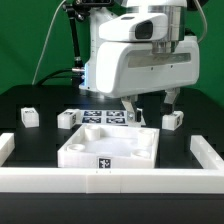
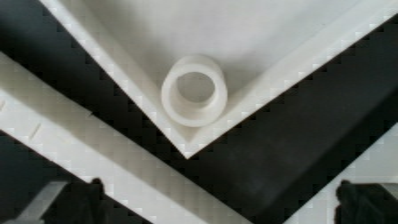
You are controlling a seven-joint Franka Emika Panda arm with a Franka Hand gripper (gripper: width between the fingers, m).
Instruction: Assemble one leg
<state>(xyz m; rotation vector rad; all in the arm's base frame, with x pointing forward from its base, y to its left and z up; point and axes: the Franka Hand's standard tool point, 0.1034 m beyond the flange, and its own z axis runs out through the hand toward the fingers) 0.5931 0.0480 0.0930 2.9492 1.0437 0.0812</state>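
Note:
Three legs, small white blocks with tags, stand on the black table in the exterior view: one at the left, one next to the marker board, one at the right. My gripper hangs open and empty above the near right corner of the large white square piece, left of the right leg. In the wrist view the gripper has dark fingertips at the frame's edge, spread wide. Beyond them lies a corner of the square piece with its round socket. No leg shows in the wrist view.
The marker board lies flat behind the square piece. White rails border the work area at the front, the exterior view's left and right. A white strip runs diagonally in the wrist view.

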